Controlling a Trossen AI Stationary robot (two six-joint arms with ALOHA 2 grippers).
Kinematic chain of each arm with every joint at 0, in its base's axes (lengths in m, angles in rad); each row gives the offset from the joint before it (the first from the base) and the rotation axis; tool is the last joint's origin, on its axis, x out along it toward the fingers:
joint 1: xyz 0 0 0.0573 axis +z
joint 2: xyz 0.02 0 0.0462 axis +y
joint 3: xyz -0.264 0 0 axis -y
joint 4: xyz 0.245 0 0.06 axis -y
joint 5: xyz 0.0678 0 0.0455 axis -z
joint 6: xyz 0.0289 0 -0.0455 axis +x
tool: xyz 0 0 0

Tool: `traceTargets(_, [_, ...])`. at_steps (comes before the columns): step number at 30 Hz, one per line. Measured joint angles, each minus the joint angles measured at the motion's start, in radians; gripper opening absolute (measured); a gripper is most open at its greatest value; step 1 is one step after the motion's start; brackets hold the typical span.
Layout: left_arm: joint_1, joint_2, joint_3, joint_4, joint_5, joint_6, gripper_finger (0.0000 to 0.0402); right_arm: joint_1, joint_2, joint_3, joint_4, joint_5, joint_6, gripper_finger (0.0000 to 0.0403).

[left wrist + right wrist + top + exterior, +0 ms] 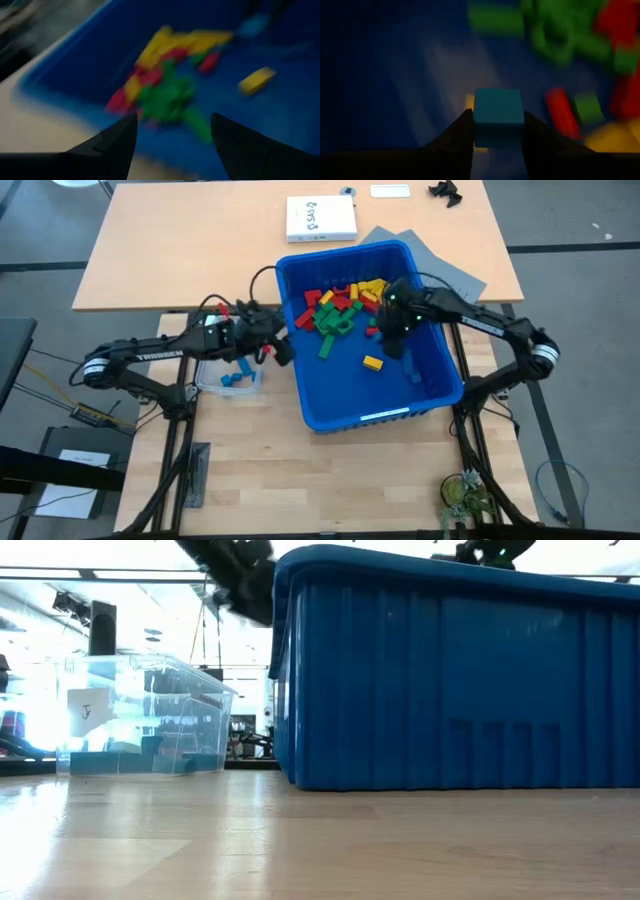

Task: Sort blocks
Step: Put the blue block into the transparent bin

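the right gripper [497,132] is down inside the big blue bin [440,385], its two dark fingers pinching a blue block [498,111] squarely between them, so the block sits level and looks ready to be lifted out. seen from above, that gripper [393,330] hangs at about three o'clock from the pile of blocks [340,302], which lies heaped toward the bin's twelve o'clock end in red, yellow and green. one yellow block [373,362] lies alone on the bin floor, toward six o'clock of the heap.

the left gripper [278,345] hovers at the bin's nine o'clock wall, fingers spread and holding nothing, pointed at the heap as if lining up its own pick. just at seven o'clock from it stands the small clear tub [205,380] with a couple of blue blocks [236,375] already in it, which i take to be where the blue ones go.

what stands in the way, to my eye: the bin's tall wall rises between the held block and the tub, and the left arm sits right across that route. farther off at twelve o'clock a white box [320,218] lies on the other table, clear of everything.
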Motion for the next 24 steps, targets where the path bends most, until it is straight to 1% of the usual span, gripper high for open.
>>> traceTargets(2, [-0.013,0.014,0.0,0.12,0.088,0.092,0.0259,0.005,-0.029,0.0,0.098,-0.118,0.092,0.0124])
traceTargets(5, [-0.036,0.039,0.0,0.294,0.181,0.262,0.0259,0.02,-0.053,0.002,0.244,-0.277,0.208,0.0124])
traceTargets(9, [-0.07,0.086,0.0,0.468,0.263,0.514,0.0259,0.051,-0.052,0.002,0.374,-0.433,0.327,0.0124])
traceTargets(11, [-0.088,0.113,0.0,0.536,0.295,0.599,0.0259,0.07,-0.046,0.002,0.434,-0.487,0.371,0.0124])
traceTargets(15, [-0.115,0.159,0.0,0.599,0.323,0.707,0.0259,0.107,-0.041,0.002,0.522,-0.548,0.438,0.0124])
traceTargets(19, [-0.138,0.21,0.0,0.662,0.322,0.762,0.0259,0.141,-0.041,0.002,0.599,-0.558,0.49,0.0124])
traceTargets(24, [-0.152,0.263,0.0,0.818,0.322,0.781,0.0259,0.17,-0.041,0.002,0.633,-0.564,0.507,0.0124])
